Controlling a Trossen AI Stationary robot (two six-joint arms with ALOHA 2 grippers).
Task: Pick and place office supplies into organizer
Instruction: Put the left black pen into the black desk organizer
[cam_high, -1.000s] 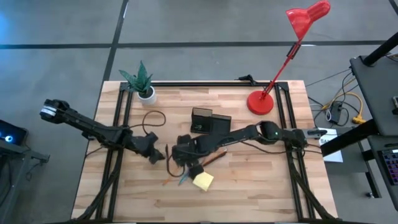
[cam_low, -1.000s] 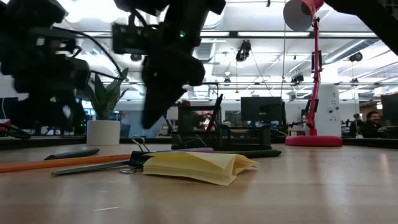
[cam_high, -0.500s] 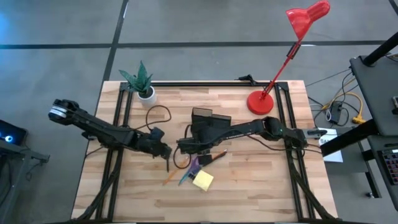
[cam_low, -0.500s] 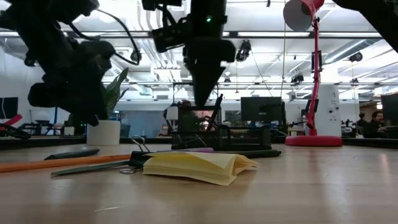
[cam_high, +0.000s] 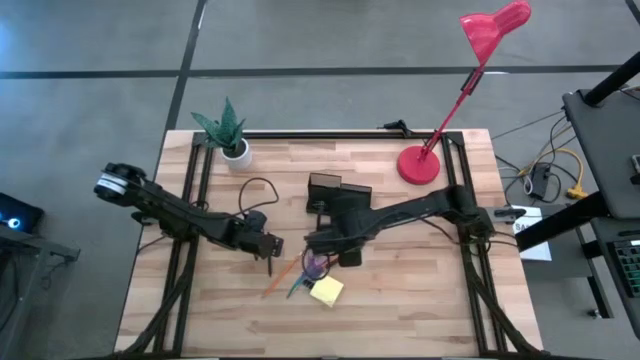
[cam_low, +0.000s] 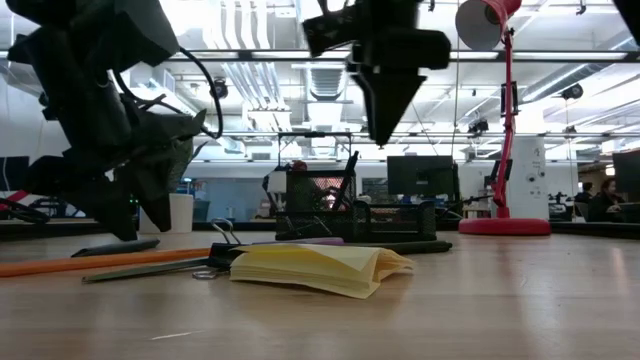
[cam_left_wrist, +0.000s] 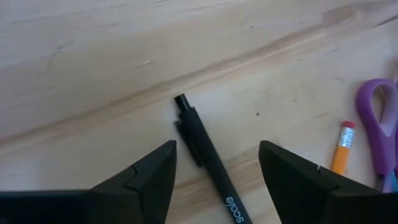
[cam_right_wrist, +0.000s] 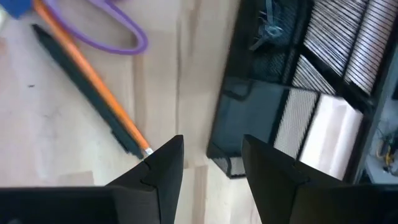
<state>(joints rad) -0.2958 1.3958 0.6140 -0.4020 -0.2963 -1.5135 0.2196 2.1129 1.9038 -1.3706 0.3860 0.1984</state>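
The black mesh organizer (cam_high: 335, 192) stands mid-table. Near it lie an orange pencil (cam_high: 280, 278), purple-handled scissors (cam_high: 316, 268) and a yellow sticky-note pad (cam_high: 326, 291). A black pen (cam_left_wrist: 208, 162) lies flat on the wood. My left gripper (cam_left_wrist: 217, 146) is open low over this pen, one finger on each side, touching nothing. My right gripper (cam_right_wrist: 211, 155) is open and empty, raised above the table by the organizer's (cam_right_wrist: 292, 112) near side, with the pencil (cam_right_wrist: 93, 68) and the scissors' handle (cam_right_wrist: 112, 28) beside it. In the low view it (cam_low: 385, 135) points down.
A potted plant (cam_high: 228, 135) stands at the far left and a red lamp base (cam_high: 420, 163) at the far right. A loose dark cable (cam_high: 250, 188) loops left of the organizer. A binder clip (cam_low: 225, 235) sits by the pad. Bare wood lies toward the near edge.
My left gripper has moved toward the table's right and down over the black pen. My right gripper has risen from the pile of supplies and moved right and toward the organizer.
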